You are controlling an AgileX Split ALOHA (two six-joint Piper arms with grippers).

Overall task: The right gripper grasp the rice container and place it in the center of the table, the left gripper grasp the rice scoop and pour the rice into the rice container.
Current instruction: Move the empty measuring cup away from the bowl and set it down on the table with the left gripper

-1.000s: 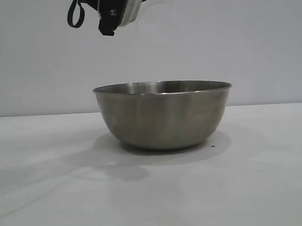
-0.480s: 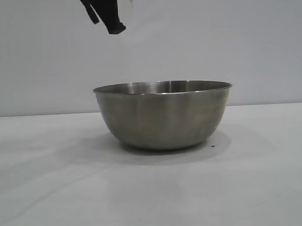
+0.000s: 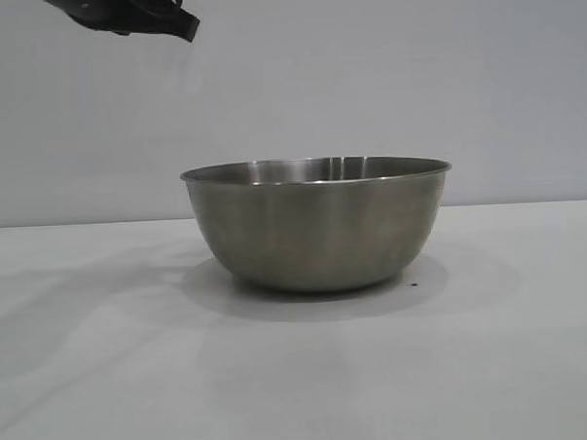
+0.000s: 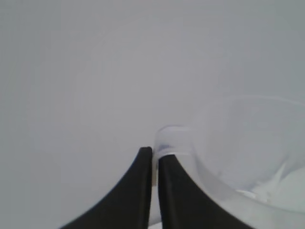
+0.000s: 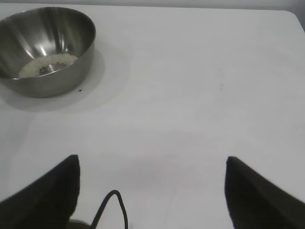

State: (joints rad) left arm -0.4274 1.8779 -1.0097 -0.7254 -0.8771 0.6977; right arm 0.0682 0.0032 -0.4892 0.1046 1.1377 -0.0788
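Observation:
The rice container (image 3: 318, 229), a steel bowl, stands upright in the middle of the white table (image 3: 301, 385). In the right wrist view the rice container (image 5: 45, 47) holds a small patch of rice (image 5: 47, 64) on its bottom. High above and to the left of the bowl, my left gripper (image 3: 158, 19) shows only as a black tip. In its own view the left gripper (image 4: 155, 152) is shut on the loop handle of the translucent rice scoop (image 4: 248, 143). My right gripper (image 5: 151, 164) hangs open over bare table, well away from the bowl, with nothing in it.
A black cable loop (image 5: 114, 205) hangs close to the right gripper's base. A tiny dark speck (image 3: 414, 285) lies on the table beside the bowl. The table's far corner (image 5: 290, 12) shows in the right wrist view.
The left gripper has swung up and to the left, away from above the bowl's left rim. The scoop has left the exterior view. The bowl has not moved.

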